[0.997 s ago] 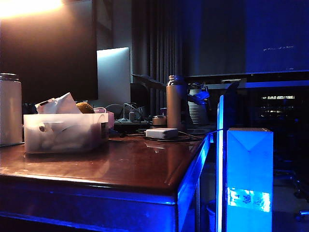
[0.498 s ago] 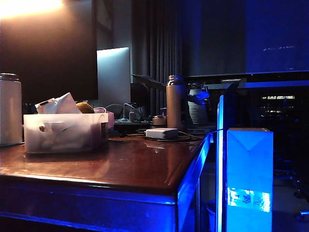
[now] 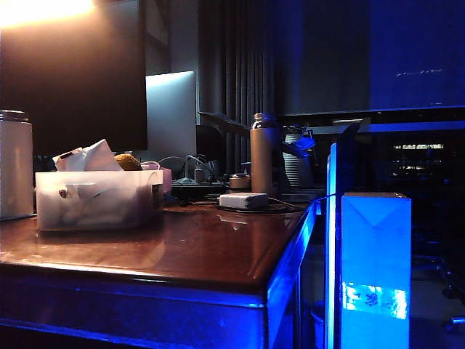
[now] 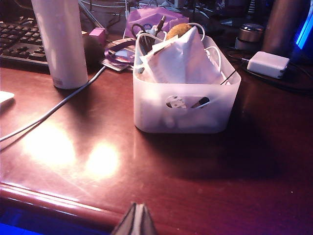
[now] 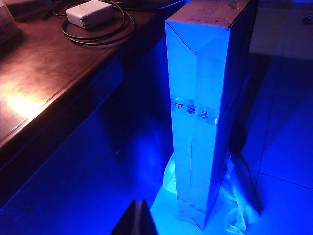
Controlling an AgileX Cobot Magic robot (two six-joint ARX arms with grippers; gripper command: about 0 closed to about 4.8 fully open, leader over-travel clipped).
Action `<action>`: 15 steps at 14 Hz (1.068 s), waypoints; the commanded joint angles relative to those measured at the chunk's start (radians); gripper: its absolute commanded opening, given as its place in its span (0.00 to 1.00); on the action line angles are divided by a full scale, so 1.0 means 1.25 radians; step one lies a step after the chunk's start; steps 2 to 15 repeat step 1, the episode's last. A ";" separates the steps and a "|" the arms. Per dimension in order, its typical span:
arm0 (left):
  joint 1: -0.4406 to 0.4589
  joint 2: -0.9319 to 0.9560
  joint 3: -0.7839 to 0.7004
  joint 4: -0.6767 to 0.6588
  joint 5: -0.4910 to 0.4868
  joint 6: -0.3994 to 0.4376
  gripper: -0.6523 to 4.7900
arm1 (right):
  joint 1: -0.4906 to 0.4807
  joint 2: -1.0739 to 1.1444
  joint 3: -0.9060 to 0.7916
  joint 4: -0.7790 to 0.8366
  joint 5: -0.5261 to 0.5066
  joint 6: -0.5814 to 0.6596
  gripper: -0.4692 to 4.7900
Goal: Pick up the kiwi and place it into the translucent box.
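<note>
One kiwi (image 4: pixel 178 30), round and dull brown with fuzzy skin, sits in the far end of one translucent box (image 4: pixel 186 110), behind crumpled white paper (image 4: pixel 181 61). The box is a low rectangular tub of frosted whitish plastic with an oval handle cut-out, standing on a glossy reddish-brown wooden table (image 4: pixel 98 161). In the exterior view the kiwi (image 3: pixel 128 161) peeks over the box rim (image 3: pixel 98 200) at the left of the frame.

One tall white cylinder (image 4: pixel 61 41) stands near the box, upper left in the left wrist view, and one white power adapter (image 4: pixel 268 64) lies at the upper right.

The left gripper (image 4: pixel 136 223) shows at the bottom centre of its view, its dark fingers pressed together with nothing between them, well apart from the box and kiwi.

The right gripper (image 5: pixel 137 220) is likewise closed and empty, off the table's edge, above a blue-lit floor near one tall rectangular carton (image 5: pixel 205 112)
</note>
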State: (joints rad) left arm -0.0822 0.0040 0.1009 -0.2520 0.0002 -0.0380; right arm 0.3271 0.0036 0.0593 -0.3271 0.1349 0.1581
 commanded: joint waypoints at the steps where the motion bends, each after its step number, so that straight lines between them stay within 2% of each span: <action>1: 0.000 -0.002 0.001 0.002 0.003 0.001 0.12 | 0.000 -0.001 -0.002 0.008 0.001 0.002 0.08; 15: 0.000 -0.002 0.001 0.002 0.003 0.001 0.12 | 0.000 -0.001 -0.002 0.008 0.001 0.002 0.08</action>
